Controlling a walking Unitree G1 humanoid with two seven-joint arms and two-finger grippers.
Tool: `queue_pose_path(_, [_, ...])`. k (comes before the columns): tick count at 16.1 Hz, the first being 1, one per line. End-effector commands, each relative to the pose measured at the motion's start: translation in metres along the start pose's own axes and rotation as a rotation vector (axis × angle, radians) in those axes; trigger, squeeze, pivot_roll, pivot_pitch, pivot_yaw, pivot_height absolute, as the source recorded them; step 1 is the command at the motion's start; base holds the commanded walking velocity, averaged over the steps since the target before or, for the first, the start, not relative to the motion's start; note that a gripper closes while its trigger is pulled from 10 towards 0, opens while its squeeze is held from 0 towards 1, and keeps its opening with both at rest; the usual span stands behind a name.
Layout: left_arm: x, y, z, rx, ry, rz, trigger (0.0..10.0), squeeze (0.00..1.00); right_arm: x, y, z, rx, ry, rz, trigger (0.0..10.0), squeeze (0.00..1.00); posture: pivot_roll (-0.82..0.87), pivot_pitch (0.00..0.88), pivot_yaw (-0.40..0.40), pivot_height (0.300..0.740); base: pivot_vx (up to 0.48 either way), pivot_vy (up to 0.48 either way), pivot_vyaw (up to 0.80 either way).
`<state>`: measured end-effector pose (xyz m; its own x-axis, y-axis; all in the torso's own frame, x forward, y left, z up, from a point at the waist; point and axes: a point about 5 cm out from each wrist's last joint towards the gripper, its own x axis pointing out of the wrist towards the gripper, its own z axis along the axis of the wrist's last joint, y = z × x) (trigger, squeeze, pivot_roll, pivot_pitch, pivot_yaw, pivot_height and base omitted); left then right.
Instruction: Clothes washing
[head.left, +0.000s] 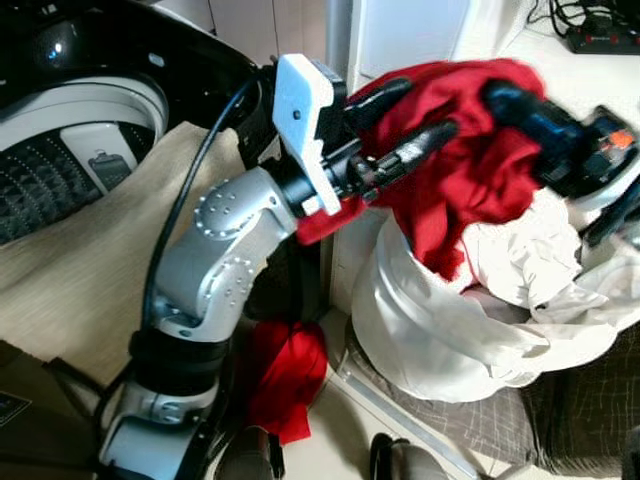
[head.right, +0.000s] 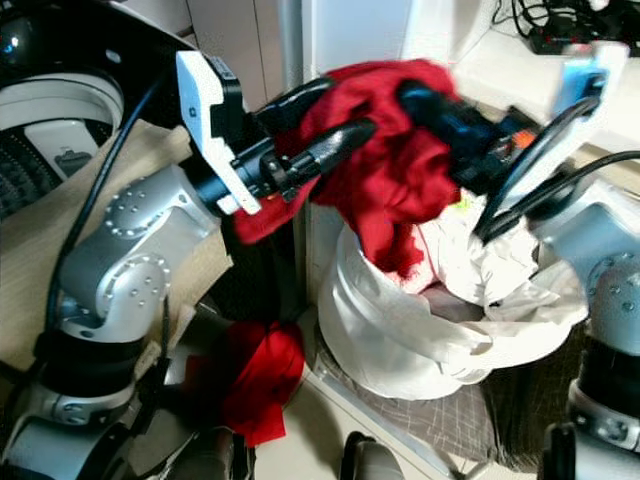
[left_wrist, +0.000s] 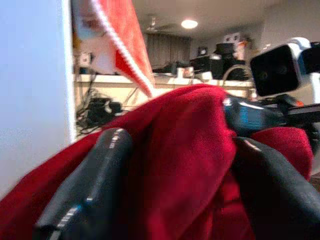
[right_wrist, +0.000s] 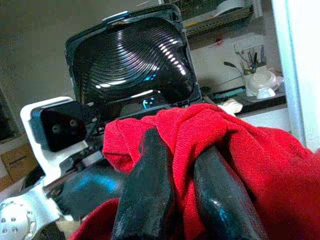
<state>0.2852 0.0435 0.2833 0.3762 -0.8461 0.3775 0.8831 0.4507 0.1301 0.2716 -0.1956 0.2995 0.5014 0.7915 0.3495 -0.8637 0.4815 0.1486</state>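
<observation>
- While a bundle of red knit cloth (head.left: 470, 150) hangs in the air above a white fabric laundry bag (head.left: 440, 330), both hands of the robot grip it from opposite sides.
- The left hand (head.left: 405, 125) reaches in from the robot's left on its silver arm (head.left: 215, 260), its two long black fingers (left_wrist: 85, 195) spread around a thick fold of the red cloth and pressing into it.
- The right hand (head.right: 450, 115) comes in from the robot's right; in the right wrist view its two black fingers (right_wrist: 150, 190) lie close together with a ridge of the red cloth pinched between them.
- One end of the red cloth trails down into the open mouth of the white laundry bag, touching the crumpled white garments (head.left: 520, 270) heaped inside.
- The bag stands on a dark checked mat (head.left: 500, 420) on the floor, just beside a white cabinet edge (head.left: 345, 250).
- A second piece of red fabric (head.left: 285, 375) lies low by the robot's body, beneath the left arm.
- At the robot's left sits a top-loading washing machine (head.left: 80, 130) with its black lid (right_wrist: 132, 60) raised and its perforated drum (head.left: 50, 180) visible; a beige cloth (head.left: 90, 280) is draped over its front.
- Cables and a black power strip (head.left: 600, 38) rest on the pale surface behind the bag.
</observation>
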Motion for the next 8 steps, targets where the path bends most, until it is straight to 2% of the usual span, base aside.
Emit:
queue_pose_path(1, [0.001, -0.009, 0.001, -0.008, -0.016, -0.049, 10.0, 0.41, 0.003, 0.008, 0.001, 0.004, -0.001, 0.026, 0.0, 0.00, -0.08, 0.095, 0.007, 0.740, 0.000, 0.000, 0.00])
queue_pose_path(2, [0.000, -0.012, -0.002, 0.000, 0.001, -0.063, 10.0, 0.00, 0.005, 0.010, 0.000, 0.014, 0.000, 0.034, 0.0, 0.00, -0.08, 0.094, 0.005, 0.740, 0.000, 0.000, 0.00])
queue_pose_path(3, [-0.002, -0.012, -0.005, 0.013, 0.010, -0.056, 10.0, 0.00, 0.007, 0.012, 0.000, 0.020, 0.001, 0.040, 0.0, 0.00, -0.08, 0.092, 0.004, 0.740, 0.000, 0.000, 0.00])
queue_pose_path(4, [-0.003, -0.009, -0.007, 0.005, 0.015, -0.024, 4.6, 0.00, 0.008, 0.014, 0.000, 0.020, 0.002, 0.043, 0.0, 0.00, -0.08, 0.090, 0.004, 0.740, 0.000, 0.000, 0.00])
queue_pose_path(5, [-0.004, -0.006, -0.007, 0.004, 0.014, -0.003, 0.0, 0.00, 0.009, 0.014, 0.001, 0.021, 0.001, 0.043, 0.0, 0.00, -0.08, 0.090, 0.004, 0.740, 0.000, 0.000, 0.00])
queue_pose_path(8, [-0.008, -0.001, -0.005, 0.000, 0.003, 0.005, 0.0, 0.00, 0.008, 0.013, 0.001, 0.024, 0.005, 0.036, 0.0, 0.00, -0.07, 0.084, 0.003, 0.740, 0.000, 0.000, 0.00])
